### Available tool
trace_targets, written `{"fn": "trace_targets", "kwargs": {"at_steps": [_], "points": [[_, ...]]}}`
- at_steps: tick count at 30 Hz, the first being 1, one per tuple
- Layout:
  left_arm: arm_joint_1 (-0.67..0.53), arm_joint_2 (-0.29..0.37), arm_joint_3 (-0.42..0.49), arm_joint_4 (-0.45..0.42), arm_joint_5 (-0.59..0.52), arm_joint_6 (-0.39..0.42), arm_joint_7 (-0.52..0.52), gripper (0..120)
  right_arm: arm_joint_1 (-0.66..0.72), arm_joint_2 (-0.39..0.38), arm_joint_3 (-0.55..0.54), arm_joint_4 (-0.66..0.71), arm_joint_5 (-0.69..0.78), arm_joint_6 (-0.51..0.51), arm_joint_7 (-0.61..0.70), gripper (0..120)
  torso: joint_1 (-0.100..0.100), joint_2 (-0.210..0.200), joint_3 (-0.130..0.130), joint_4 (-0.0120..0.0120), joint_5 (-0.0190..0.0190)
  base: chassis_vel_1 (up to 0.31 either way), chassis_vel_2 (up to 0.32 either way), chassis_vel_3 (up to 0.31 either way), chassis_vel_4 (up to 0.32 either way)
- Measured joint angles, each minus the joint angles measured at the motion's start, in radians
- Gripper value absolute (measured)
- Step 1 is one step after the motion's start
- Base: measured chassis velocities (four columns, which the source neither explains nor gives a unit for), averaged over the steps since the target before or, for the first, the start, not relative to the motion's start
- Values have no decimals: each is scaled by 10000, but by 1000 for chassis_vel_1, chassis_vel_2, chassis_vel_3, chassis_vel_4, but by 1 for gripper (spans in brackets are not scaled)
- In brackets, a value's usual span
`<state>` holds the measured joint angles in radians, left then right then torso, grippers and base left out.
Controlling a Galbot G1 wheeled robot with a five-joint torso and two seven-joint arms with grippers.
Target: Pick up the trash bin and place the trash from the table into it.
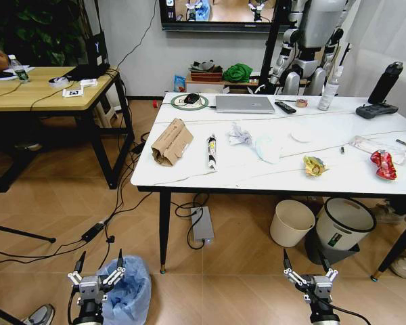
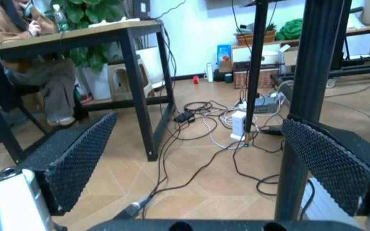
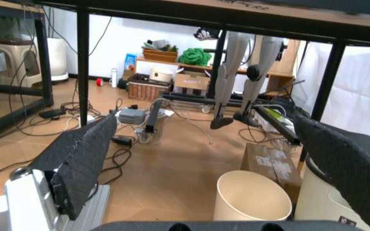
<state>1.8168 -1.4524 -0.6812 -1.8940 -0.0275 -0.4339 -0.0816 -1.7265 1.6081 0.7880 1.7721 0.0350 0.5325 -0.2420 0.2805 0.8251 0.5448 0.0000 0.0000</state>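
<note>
Left gripper (image 1: 99,271): fingers spread wide, holding nothing, hovering low over the floor just beside and partly in front of the trash bin (image 1: 130,292). In the left wrist view its textured pads (image 2: 81,161) are standing well apart with bare floor and cables between them.

Right gripper (image 1: 310,271): likewise splayed and empty, hanging low near the floor in front of the table's right half. In the right wrist view its pads (image 3: 82,161) are framing the cream round bin (image 3: 252,202).

Trash bin: sitting on the wooden floor at the near left, ahead of the table's front-left leg; its crinkly light-blue bag is bulging over the rim; contents cannot be told.

Cream round bin (image 1: 291,222) and white bin with black rim (image 1: 343,223): standing side by side under the table; the cream one is looking empty.

Table (image 1: 189,172): white, veined top carrying the trash:
- crumpled brown cardboard (image 1: 171,142), near the left edge
- narrow wrapper (image 1: 211,151), beside it
- white tissues (image 1: 240,135), around the middle
- yellow wrapper (image 1: 314,165)
- red wrapper (image 1: 384,164), toward the right end
</note>
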Motion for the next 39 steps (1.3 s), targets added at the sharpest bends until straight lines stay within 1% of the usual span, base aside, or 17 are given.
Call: {"fn": "trace_targets", "kwargs": {"at_steps": [10,14,18,26,30,39], "points": [[-278,230,657,219,19,231,-10,100,-117,0,225,223,-14,-153,-6,100,-207,-483,-276,-1,-1,0,0,0,0],[-279,266,718,237,19,237,-14,100,-139,0,212,224,-83,-141,-12,100,-266,-619,-353,-1,-1,0,0,0,0],[-45,226,542,208,19,123,-14,100,-84,0,74,141,-136,-131,-26,100,-356,-848,-493,0,0,0,0,0,0],[288,38,114,88,19,1,2,100,68,0,-130,-102,-160,-64,-40,100,-479,-1133,-654,0,0,0,0,0,0],[385,-89,-79,75,49,5,29,100,272,0,-285,-321,-159,-60,-44,100,-568,-1350,-781,1,0,0,0,0,0],[319,-190,-129,83,142,73,87,100,383,0,-331,-480,-113,-60,-49,100,-709,-1689,-978,0,0,0,0,0,0]]}}
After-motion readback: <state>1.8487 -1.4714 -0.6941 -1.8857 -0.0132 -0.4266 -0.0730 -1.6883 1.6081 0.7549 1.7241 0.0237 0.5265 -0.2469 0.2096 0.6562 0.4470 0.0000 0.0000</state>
